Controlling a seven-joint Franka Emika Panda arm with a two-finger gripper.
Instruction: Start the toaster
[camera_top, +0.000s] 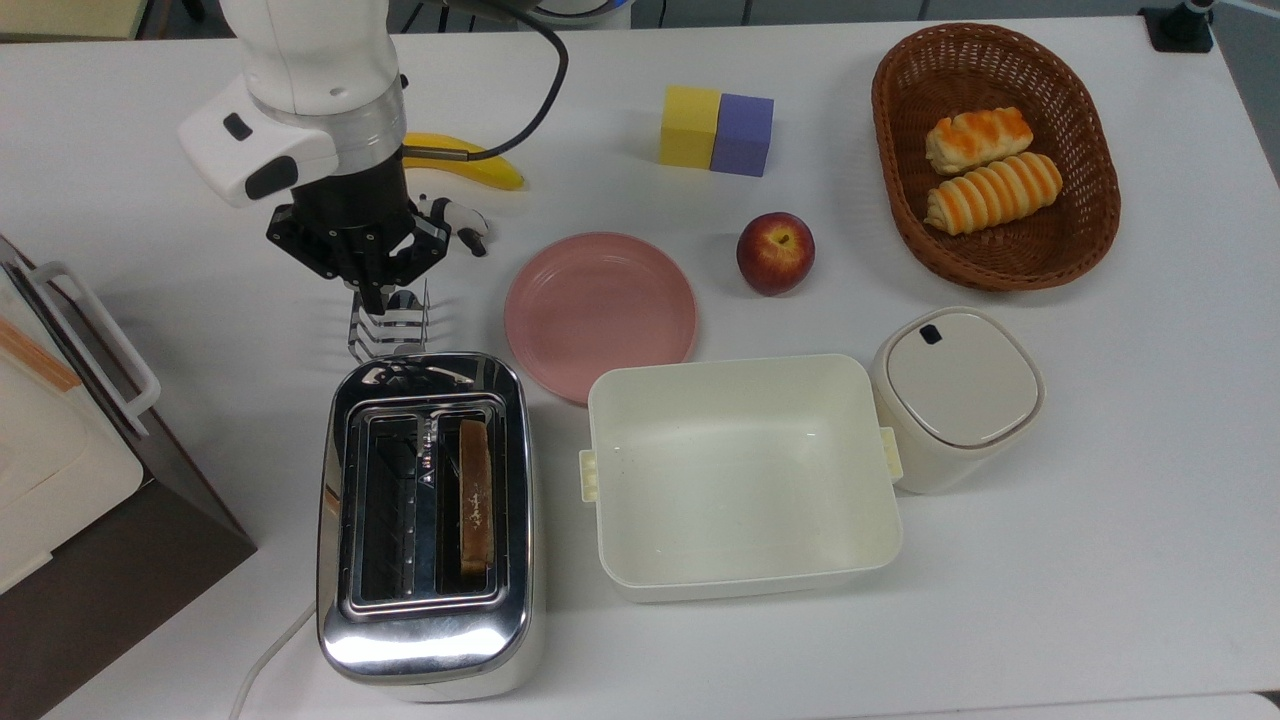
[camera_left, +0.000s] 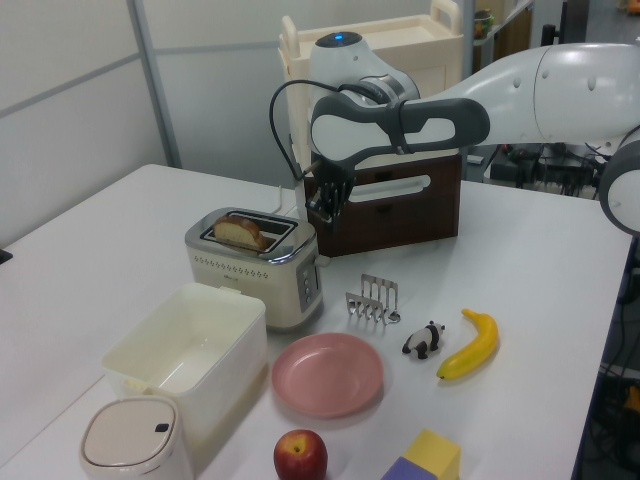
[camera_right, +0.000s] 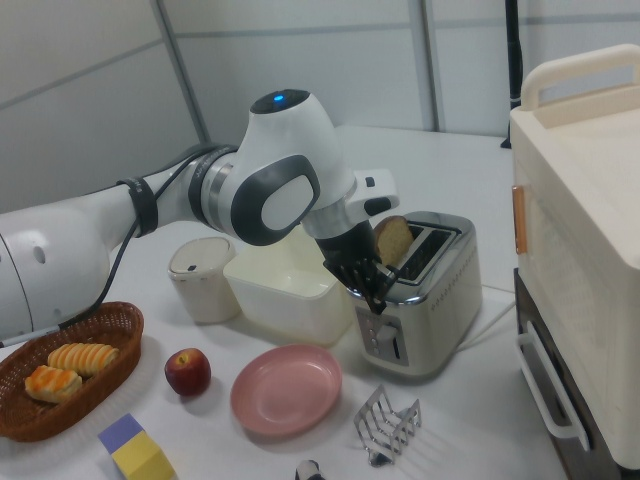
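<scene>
The chrome toaster (camera_top: 428, 640) stands at the front of the top view's left, with a slice of toast (camera_top: 475, 497) upright in one slot and the other slot bare. In the left view the toaster (camera_left: 250, 268) shows its control end facing the toast rack. My gripper (camera_top: 372, 298) points down, shut and holding nothing. It hangs over the wire toast rack (camera_top: 390, 328), just beyond the toaster's control end. The right view has the gripper (camera_right: 378, 300) level with the upper front edge of the toaster (camera_right: 432, 300), apart from it.
A white-and-brown boxy appliance (camera_top: 60, 450) stands close to the toaster's left. A pink plate (camera_top: 600, 310), a cream tub (camera_top: 740, 560) and a lidded container (camera_top: 955, 395) lie to its right. A panda toy (camera_top: 462, 222), banana (camera_top: 490, 170), apple (camera_top: 775, 252), two blocks (camera_top: 717, 130) and a bread basket (camera_top: 890, 120) sit farther back.
</scene>
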